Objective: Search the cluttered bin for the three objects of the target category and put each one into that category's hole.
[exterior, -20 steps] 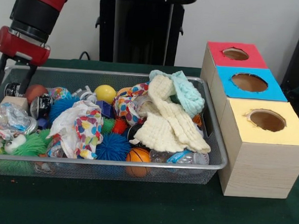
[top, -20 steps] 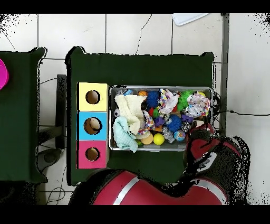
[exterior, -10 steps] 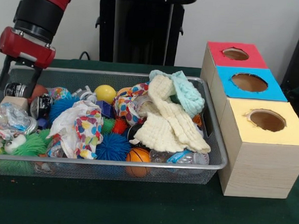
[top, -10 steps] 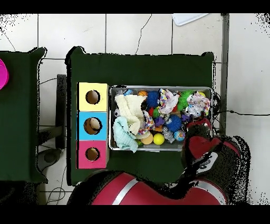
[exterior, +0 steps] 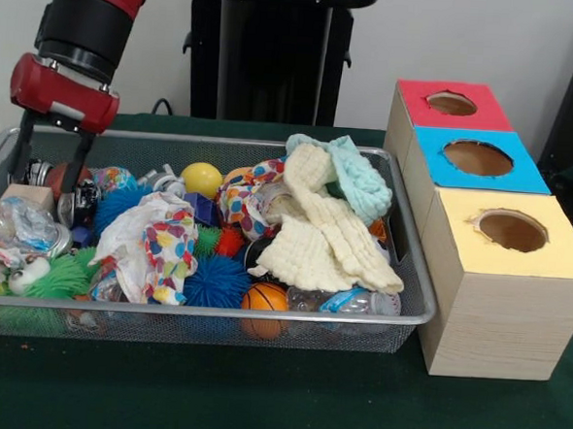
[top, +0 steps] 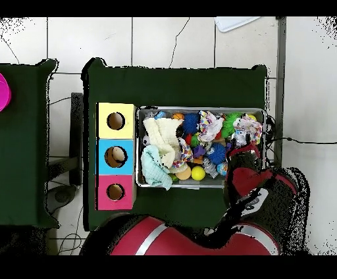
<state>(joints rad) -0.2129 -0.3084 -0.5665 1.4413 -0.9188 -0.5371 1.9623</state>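
The bin point(exterior: 212, 312) is a wide silver wire-mesh basket full of mixed toys and cloths; it also shows in the overhead view point(top: 197, 109). My gripper point(exterior: 45, 182) is open and reaches down into the bin's far left corner. Its fingers point(exterior: 78, 168) straddle a shiny black-and-silver object point(exterior: 40, 172) and a brownish ball point(exterior: 63, 175). In the overhead view the red arm point(top: 250, 181) covers that corner. Three boxes with round holes stand right of the bin: red point(exterior: 421, 108), blue point(exterior: 522, 175) and yellow point(exterior: 556, 255).
A cream cloth point(exterior: 319, 236) and a mint cloth point(exterior: 362, 180) lie over the bin's right part. A patterned cloth point(exterior: 158, 241), yellow ball point(exterior: 202, 178), small basketball point(exterior: 264, 299), blue spiky ball point(exterior: 216, 280) and green spiky ball point(exterior: 64, 277) lie nearby. The black pedestal point(exterior: 272, 48) stands behind.
My open gripper has moved to the right in the front view and a little lower, from the bin's left rim to over the objects in the far left corner.
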